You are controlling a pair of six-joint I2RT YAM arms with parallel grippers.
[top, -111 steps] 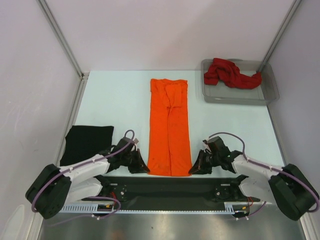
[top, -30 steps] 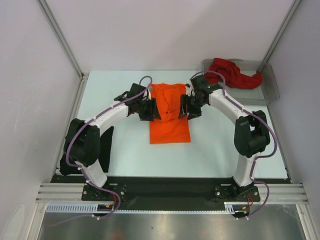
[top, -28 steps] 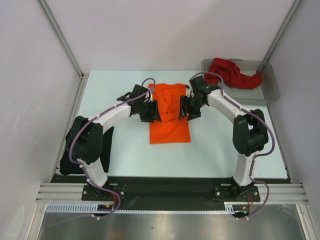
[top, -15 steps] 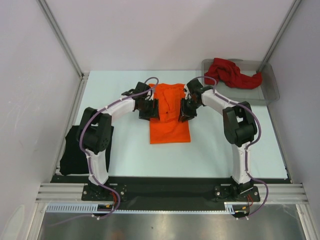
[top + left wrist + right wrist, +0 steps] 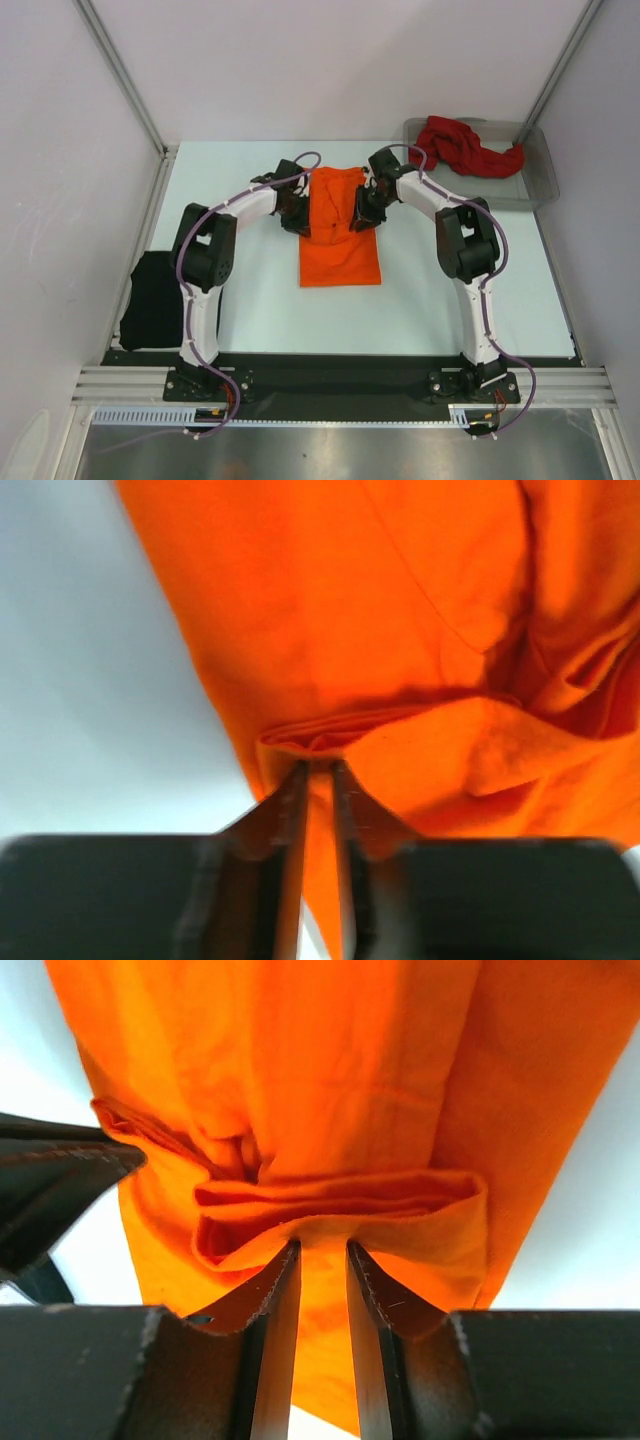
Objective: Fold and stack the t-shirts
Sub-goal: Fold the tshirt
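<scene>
The orange t-shirt (image 5: 340, 245) lies mid-table, its near half doubled back over its far half. My left gripper (image 5: 302, 216) is shut on the shirt's left edge, the cloth (image 5: 400, 660) pinched between its fingers (image 5: 290, 800). My right gripper (image 5: 362, 216) is partly open at the right edge, its fingers parted over the cloth. Both are at the lifted edge over the far part of the shirt. The dark red t-shirt (image 5: 462, 146) lies crumpled in the tray. The black t-shirt (image 5: 150, 300) lies folded at the near left.
The clear grey plastic tray (image 5: 540, 180) stands at the far right corner. Metal frame posts (image 5: 120, 75) rise at the back corners. The left arm (image 5: 205, 255) and right arm (image 5: 470, 250) stretch far across the table.
Since 3.7 s ago both grippers carried the orange shirt's near edge up the table, folding it in half. Over the last second they moved farther back and a little to the left.
</scene>
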